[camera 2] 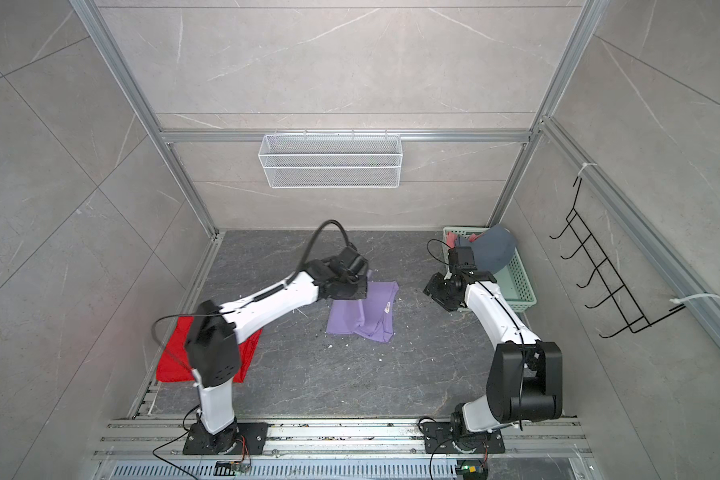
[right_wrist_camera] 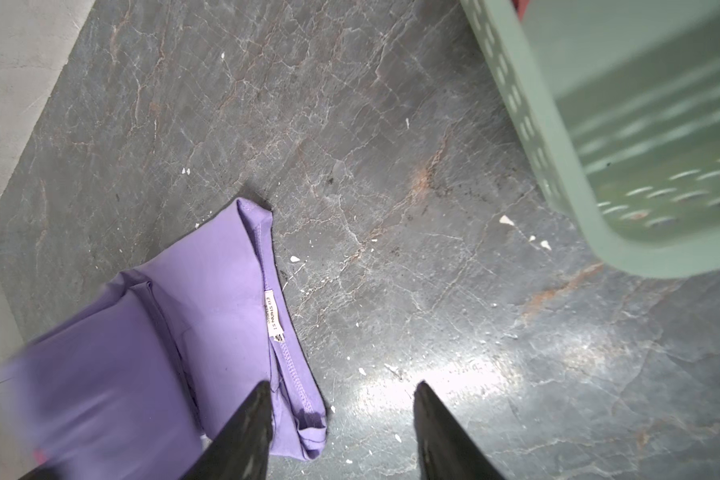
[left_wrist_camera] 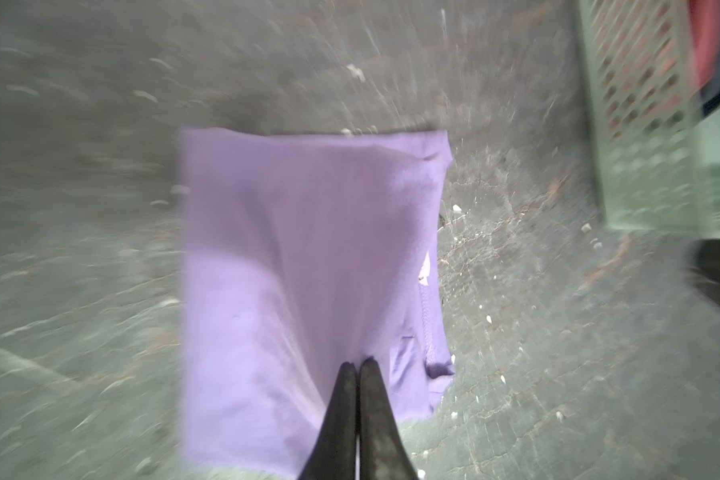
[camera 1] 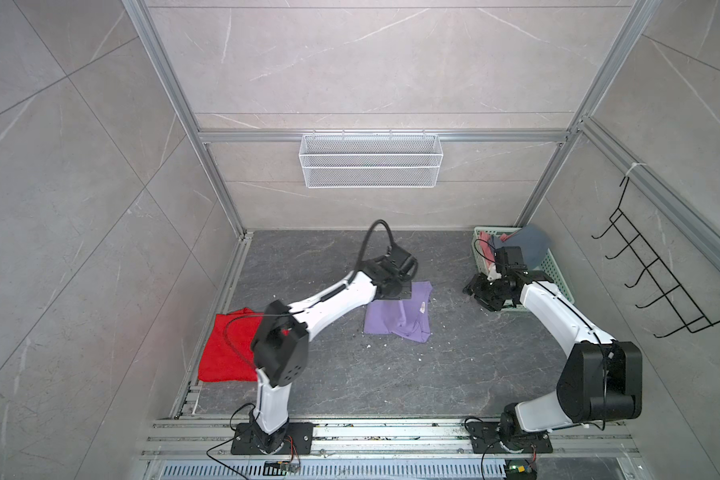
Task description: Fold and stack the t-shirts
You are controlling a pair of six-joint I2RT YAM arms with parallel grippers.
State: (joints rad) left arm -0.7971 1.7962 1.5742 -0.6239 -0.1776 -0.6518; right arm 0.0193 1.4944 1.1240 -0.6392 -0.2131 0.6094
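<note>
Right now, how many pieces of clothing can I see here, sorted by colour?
Purple t-shirt: 1
Red t-shirt: 1
Slate-blue garment: 1
Salmon-pink garment: 1 visible
Total: 4

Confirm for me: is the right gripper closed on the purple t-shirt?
No: in the right wrist view the right gripper stands open, its jaws apart over the edge of the purple t-shirt and the floor.

A lilac-purple cloth t-shirt (camera 2: 360,318) lies rumpled on the dark marbled worktop (camera 2: 391,374), left tool (camera 2: 361,290) over its far edge; bright red cloth t-shirt (camera 2: 171,357) lies at left
</note>
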